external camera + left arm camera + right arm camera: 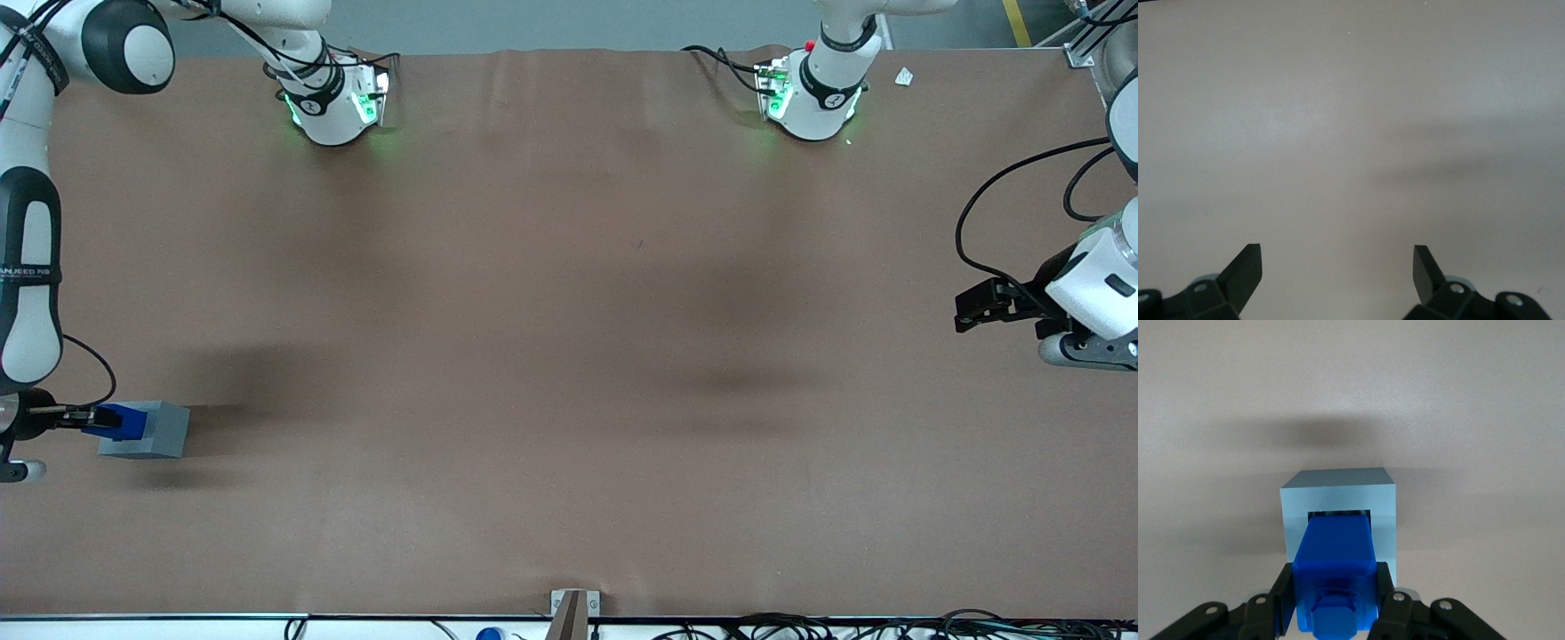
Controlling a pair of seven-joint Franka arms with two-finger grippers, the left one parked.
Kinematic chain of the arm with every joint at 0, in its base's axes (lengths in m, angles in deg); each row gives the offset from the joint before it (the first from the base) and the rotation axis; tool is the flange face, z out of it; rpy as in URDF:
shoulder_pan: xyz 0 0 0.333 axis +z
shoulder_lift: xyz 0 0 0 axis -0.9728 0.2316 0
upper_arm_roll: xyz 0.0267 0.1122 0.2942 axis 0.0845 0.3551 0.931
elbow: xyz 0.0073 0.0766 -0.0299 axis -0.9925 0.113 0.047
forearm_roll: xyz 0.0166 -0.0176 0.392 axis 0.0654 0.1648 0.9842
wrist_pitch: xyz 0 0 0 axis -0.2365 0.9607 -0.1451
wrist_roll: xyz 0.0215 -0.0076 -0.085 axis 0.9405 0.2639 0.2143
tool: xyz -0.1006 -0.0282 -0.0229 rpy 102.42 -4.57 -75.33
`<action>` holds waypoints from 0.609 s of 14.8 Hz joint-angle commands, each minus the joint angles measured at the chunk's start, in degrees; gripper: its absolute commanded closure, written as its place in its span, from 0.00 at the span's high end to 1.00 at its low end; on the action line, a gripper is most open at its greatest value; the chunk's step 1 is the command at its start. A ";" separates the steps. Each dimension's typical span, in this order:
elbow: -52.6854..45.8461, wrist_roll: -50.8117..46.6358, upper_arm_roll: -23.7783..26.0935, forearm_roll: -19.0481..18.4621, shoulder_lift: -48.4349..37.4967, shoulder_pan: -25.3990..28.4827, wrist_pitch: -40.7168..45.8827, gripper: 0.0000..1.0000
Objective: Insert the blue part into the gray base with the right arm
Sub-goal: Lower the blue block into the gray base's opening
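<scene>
The gray base point(147, 430) sits on the brown table at the working arm's end, near the table edge. The blue part point(119, 420) stands partly in the base's square recess, its upper half sticking out. My right gripper point(93, 418) is shut on the blue part's upper end, directly above the base. In the right wrist view the blue part point(1335, 570) runs from between the black fingers point(1286, 593) down into the recess of the gray base point(1338, 497). The part's lower end is hidden in the recess.
The brown table cover point(569, 338) stretches toward the parked arm's end. Two arm bases point(338, 102) stand farthest from the front camera. A small bracket point(573, 604) sits at the edge nearest the camera.
</scene>
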 commanded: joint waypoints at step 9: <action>-0.05 0.19 0.31 -0.81 1.46 -0.19 0.55 0.00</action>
